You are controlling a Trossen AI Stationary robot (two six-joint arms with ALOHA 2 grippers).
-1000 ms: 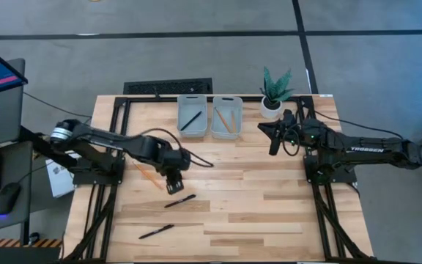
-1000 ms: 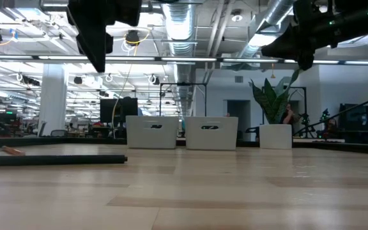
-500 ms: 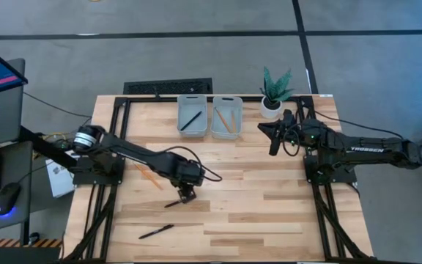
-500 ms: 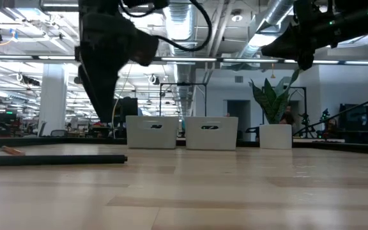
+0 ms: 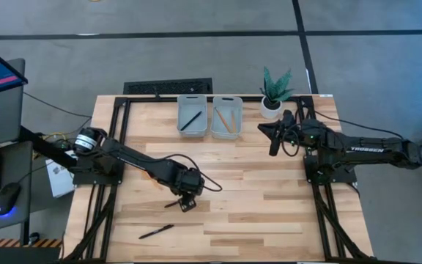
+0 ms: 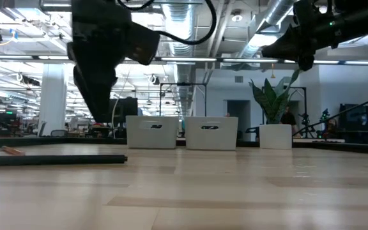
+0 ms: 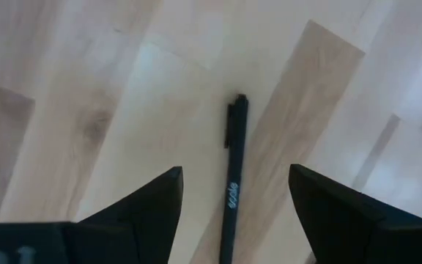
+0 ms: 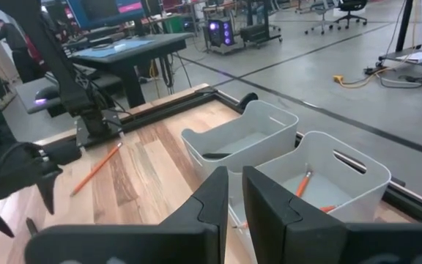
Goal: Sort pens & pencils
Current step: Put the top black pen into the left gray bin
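High view: left gripper point(image 5: 185, 203) stood over a black pen point(image 5: 173, 204) mid-worktop, toward the front edge.

Left wrist view: fingers point(image 7: 146, 207) spread wide, straddling the slim matte pen on pale wood; best to centre it before closing.

Right wrist view: right gripper point(image 8: 234, 192) narrow, empty, near smooth grey trays point(image 8: 346, 172)
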